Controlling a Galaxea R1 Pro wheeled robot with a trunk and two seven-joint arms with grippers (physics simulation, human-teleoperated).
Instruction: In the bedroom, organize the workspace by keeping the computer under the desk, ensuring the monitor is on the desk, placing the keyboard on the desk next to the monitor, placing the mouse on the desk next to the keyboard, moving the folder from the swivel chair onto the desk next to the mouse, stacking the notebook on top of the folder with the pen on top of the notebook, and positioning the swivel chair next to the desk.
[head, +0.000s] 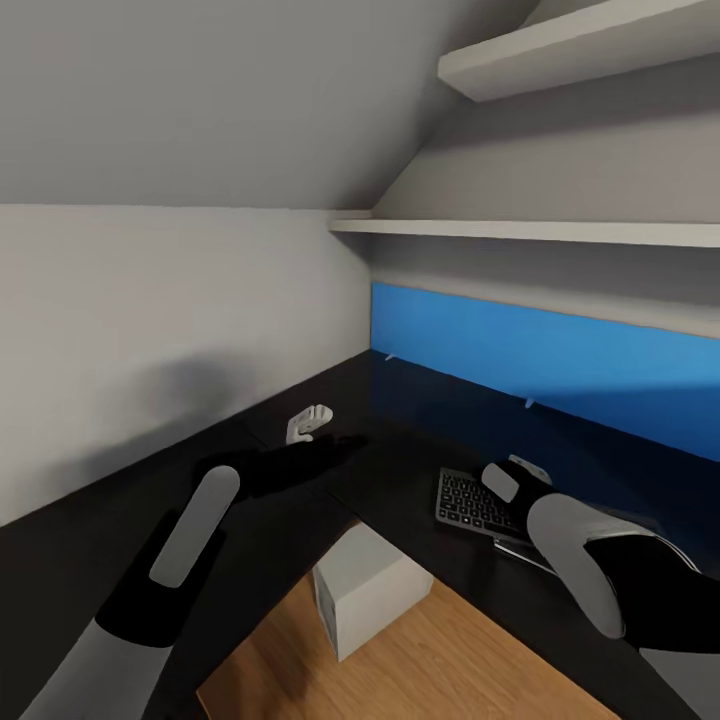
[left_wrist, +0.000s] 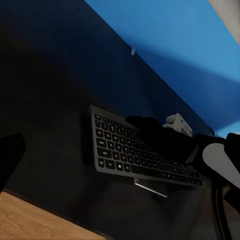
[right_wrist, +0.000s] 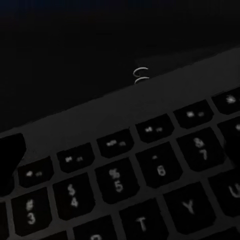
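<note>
The keyboard (head: 475, 503) lies flat directly under the right fingers (head: 503, 481), grip state unclear.

Black desk (head: 420, 450), blue back panel (head: 540, 350), dark-grey-keyed keyboard (left_wrist: 135, 152), light grey computer (head: 365, 590).

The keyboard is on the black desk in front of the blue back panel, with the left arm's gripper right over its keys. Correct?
Not quite: the head view shows the right gripper over the keyboard, not the left. Desk and blue back panel are as stated.

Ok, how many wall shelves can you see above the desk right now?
2. A lower long white shelf sits above the blue back panel; an upper white shelf hangs above it. Others may lie outside the picture.
</note>
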